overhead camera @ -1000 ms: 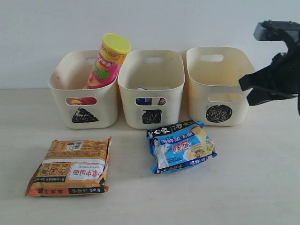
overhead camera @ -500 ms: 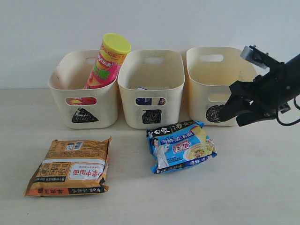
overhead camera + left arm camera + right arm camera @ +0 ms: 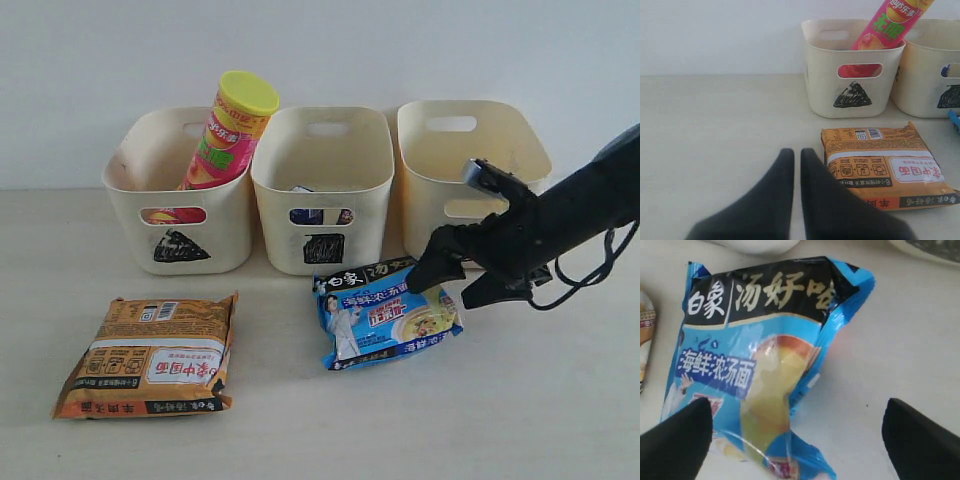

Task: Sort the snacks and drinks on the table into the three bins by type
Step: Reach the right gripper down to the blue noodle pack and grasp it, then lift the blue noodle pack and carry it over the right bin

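Right jaws: down from beside circle bin (image 3: 425, 205) to blue noodle packet (image 3: 385, 315) on table (image 3: 560, 400); now wide apart at packet's edge, nothing clamped. Left jaws: together, empty, near orange packet (image 3: 882, 167). Both packets unsorted; blue likely next.

A robot test bench in a lab or demonstration room is suggested, rather than a home or a shop. A pale wood-grain counter (image 3: 300, 430) is set against a plain white wall (image 3: 100, 60). Along the counter's far edge three identical cream tubs are lined up, each marked by hand with a black scribble: the triangle bin (image 3: 130, 235), the square bin (image 3: 275, 235) and the circle bin (image 3: 425, 215). Packaged goods are laid out like samples: an orange-brown noodle packet (image 3: 150, 355) near the front left corner, a blue noodle packet (image 3: 385, 315) near the middle, a pink chip can (image 3: 225, 135) leaned in the triangle bin. A black robot arm (image 3: 590, 200) with a loose cable (image 3: 585, 285) is seen over the right edge.
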{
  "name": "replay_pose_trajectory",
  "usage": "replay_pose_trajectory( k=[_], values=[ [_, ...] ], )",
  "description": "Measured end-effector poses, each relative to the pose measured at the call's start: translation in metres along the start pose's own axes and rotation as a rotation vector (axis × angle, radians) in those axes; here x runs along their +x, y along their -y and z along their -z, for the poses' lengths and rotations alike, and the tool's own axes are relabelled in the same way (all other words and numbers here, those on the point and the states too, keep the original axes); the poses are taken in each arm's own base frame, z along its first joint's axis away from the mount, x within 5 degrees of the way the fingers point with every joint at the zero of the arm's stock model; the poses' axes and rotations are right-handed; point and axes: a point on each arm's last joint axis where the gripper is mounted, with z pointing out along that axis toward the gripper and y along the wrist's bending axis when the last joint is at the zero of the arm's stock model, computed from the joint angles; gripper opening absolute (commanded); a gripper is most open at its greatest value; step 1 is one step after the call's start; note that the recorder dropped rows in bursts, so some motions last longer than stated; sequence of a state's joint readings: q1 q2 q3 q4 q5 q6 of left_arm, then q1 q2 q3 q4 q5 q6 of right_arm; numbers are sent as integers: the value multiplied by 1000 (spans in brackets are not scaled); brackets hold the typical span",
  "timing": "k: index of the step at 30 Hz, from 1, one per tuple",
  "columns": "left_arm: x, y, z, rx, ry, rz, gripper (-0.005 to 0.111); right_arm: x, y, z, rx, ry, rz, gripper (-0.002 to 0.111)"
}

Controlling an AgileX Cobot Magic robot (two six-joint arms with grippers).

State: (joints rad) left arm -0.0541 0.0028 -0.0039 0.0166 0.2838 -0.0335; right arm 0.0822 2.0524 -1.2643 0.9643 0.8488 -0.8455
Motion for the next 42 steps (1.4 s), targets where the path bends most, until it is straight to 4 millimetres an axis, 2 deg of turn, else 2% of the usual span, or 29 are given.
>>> replay_pose_trajectory(
  k=[9, 11, 13, 15, 16, 17, 25, 30, 38, 42],
  values=[
    [0, 0, 0, 0, 0, 0, 4, -8, -3, -37, -26, 3, -3, 82],
    [0, 0, 0, 0, 0, 0, 4, -8, -6, -41, -43, 5, 1, 74],
    [0, 0, 0, 0, 0, 0, 4, -7, -9, -44, -48, 0, 8, 58],
    [0, 0, 0, 0, 0, 0, 4, -6, -10, -48, -51, -10, 11, 36],
    [0, 0, 0, 0, 0, 0, 4, -5, -9, -49, -55, -15, 9, 16],
    [0, 0, 0, 0, 0, 0, 4, -5, -9, -49, -63, -18, 0, 1],
    [0, 0, 0, 0, 0, 0, 4, -1, -16, -46, -114, -67, 31, 0],
    [0, 0, 0, 0, 0, 0, 4, -4, -34, -25, -142, -72, 101, 0],
    [0, 0, 0, 0, 0, 0, 4, -12, -90, 45, -194, 14, 261, 0],
    [0, 0, 0, 0, 0, 0, 4, -15, -102, 85, -165, 112, 295, 0]
  ],
)
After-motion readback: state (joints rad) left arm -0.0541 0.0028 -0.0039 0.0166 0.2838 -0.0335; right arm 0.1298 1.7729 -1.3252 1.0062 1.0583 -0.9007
